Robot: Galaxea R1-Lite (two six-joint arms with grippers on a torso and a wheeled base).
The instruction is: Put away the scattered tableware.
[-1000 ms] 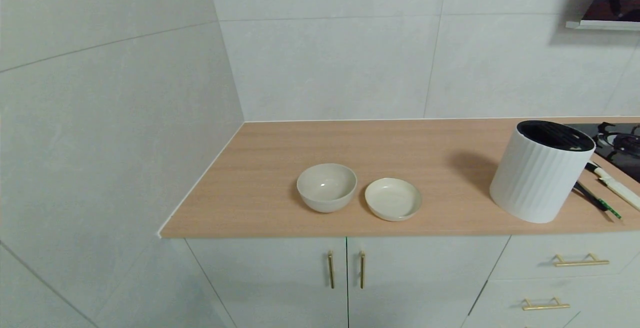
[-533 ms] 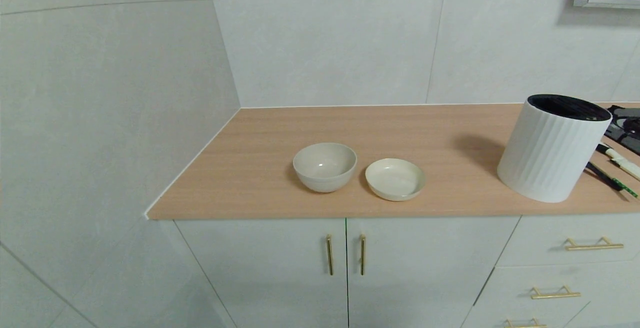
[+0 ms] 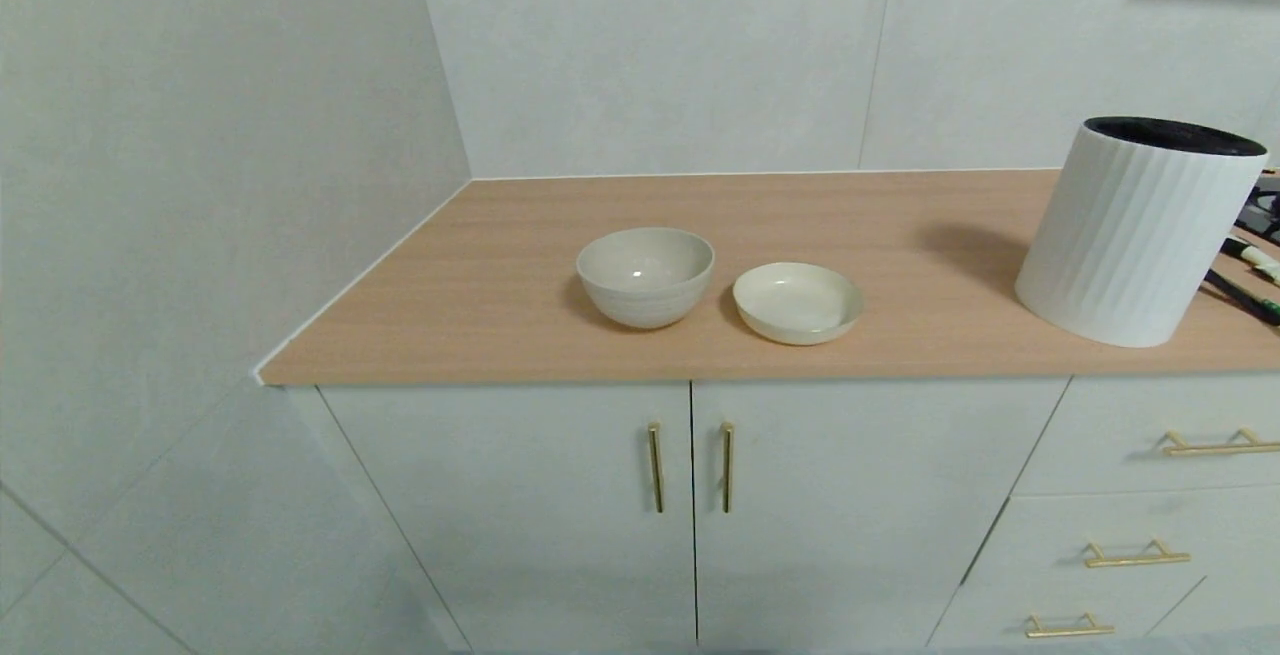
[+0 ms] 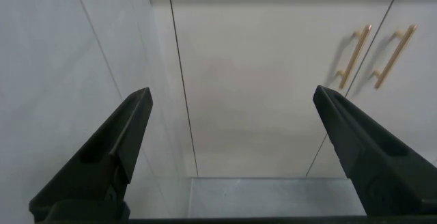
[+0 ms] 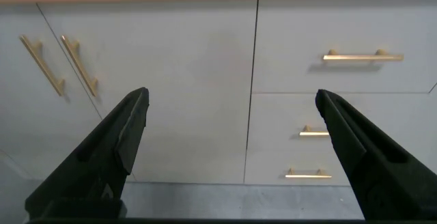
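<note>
The bowl (image 3: 645, 275) and the shallow dish (image 3: 797, 301) sat side by side, just apart, near the front edge of the bench (image 3: 480, 335), probably for an easy reach; a ribbed white holder (image 3: 1135, 230) stood well off to the right. The left claw (image 4: 231, 101) and right claw (image 5: 231, 98) hung low before the cupboard doors (image 3: 500, 495), each spread wide and holding nothing; I judged them ready for a first pick.

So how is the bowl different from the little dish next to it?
The bowl is deep with tall round sides; the dish is shallow and low. The bowl looks greyish, the dish creamier. The bowl sits to the robot's left of the dish, nearer the corner wall. Both are round, empty and upright, side by side on the wooden counter, not touching.
</note>
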